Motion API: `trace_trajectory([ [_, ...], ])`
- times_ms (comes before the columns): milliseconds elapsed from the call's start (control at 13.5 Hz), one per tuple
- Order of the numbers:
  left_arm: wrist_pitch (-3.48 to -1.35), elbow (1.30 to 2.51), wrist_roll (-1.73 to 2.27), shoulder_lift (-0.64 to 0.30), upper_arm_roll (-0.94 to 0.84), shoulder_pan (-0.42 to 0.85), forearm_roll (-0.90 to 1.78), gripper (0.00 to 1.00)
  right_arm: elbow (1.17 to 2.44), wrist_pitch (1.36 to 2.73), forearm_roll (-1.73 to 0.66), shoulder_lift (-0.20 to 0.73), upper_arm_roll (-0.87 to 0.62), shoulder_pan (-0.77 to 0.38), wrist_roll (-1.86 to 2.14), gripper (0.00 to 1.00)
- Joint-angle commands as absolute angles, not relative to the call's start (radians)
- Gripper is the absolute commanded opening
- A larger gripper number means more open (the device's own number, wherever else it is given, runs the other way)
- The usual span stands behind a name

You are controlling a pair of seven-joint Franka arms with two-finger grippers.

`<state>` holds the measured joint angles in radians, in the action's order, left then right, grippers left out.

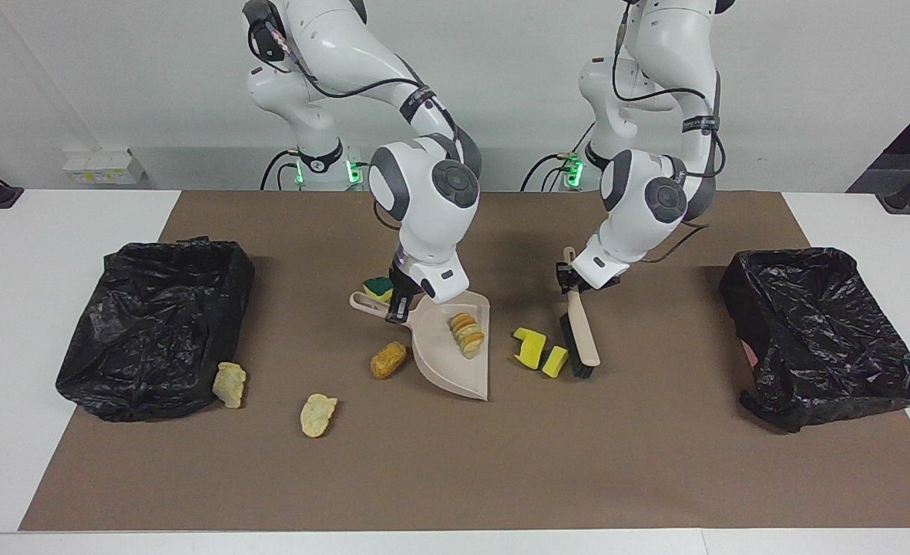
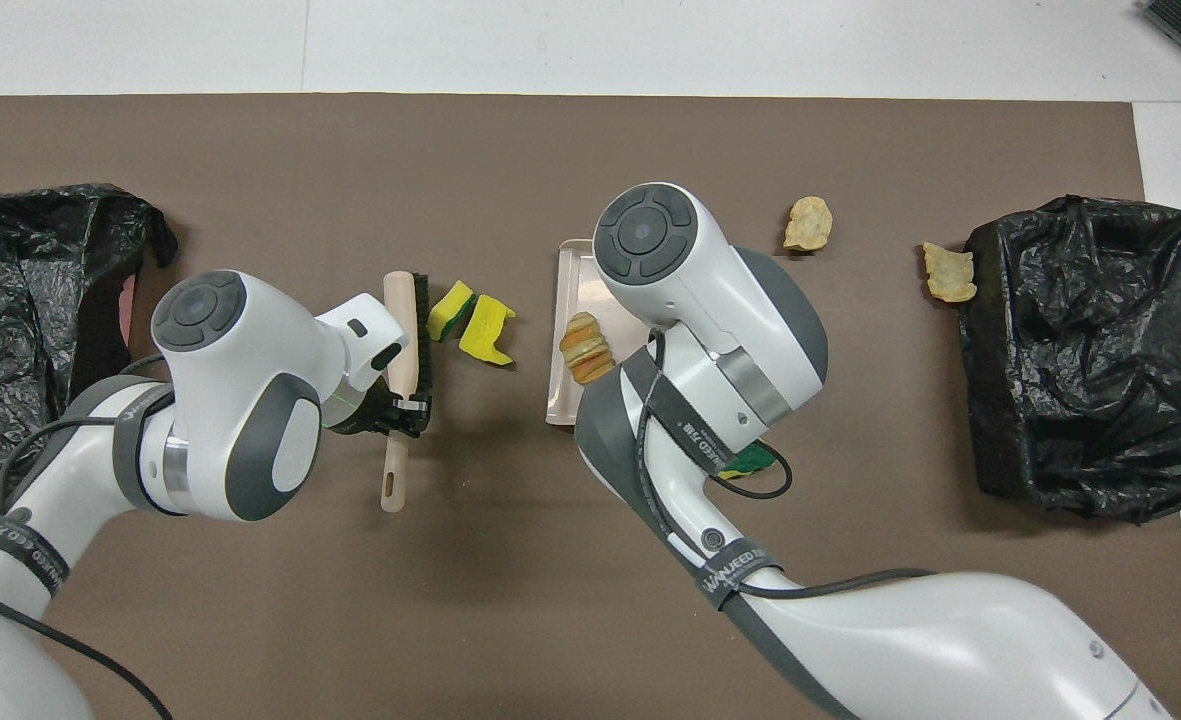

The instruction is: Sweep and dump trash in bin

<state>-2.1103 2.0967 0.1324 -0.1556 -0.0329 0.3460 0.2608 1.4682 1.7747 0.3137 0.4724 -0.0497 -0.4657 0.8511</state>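
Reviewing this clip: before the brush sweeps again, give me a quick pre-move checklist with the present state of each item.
1. Left claw shut on the brush handle: ok.
2. Right claw shut on the dustpan handle: ok.
3. Brush bristles beside the yellow sponge pieces, which lie between brush and dustpan: ok.
4. Dustpan's open edge faces those pieces: ok.
5. Layered chunk lies inside the dustpan: ok.
6. All trash gathered: not ok; a brown chunk lies outside the pan, two pale scraps lie toward the right arm's bin, and a yellow-and-green wedge sits by the pan handle.
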Motion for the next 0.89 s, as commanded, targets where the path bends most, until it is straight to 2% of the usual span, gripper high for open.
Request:
trace_trajectory([
  [0, -2.066, 2.121, 0.169, -0.114, -0.021, 0.397, 0.245, 0.0, 1.495, 1.819, 0.276, 0.469, -0.066, -0.462, 0.847, 0.0],
  [297, -2.08, 2.112, 0.235, -0.112, -0.026, 0.491, 0.248, 0.0, 1.514, 1.858, 0.226, 0.466, -0.066, -0.48, 0.848, 0.0],
  [445, -2.077, 2.102, 0.233, -0.112, -0.029, 0.521, 0.249, 0.0, 1.583, 1.909, 0.152, 0.445, -0.069, -0.465, 0.874, 0.0],
  [817, -2.048, 2.049, 0.267, -0.081, -0.023, 0.511, 0.245, 0.0, 1.571, 1.954, 0.138, 0.448, -0.069, -0.442, 0.89, 0.0],
])
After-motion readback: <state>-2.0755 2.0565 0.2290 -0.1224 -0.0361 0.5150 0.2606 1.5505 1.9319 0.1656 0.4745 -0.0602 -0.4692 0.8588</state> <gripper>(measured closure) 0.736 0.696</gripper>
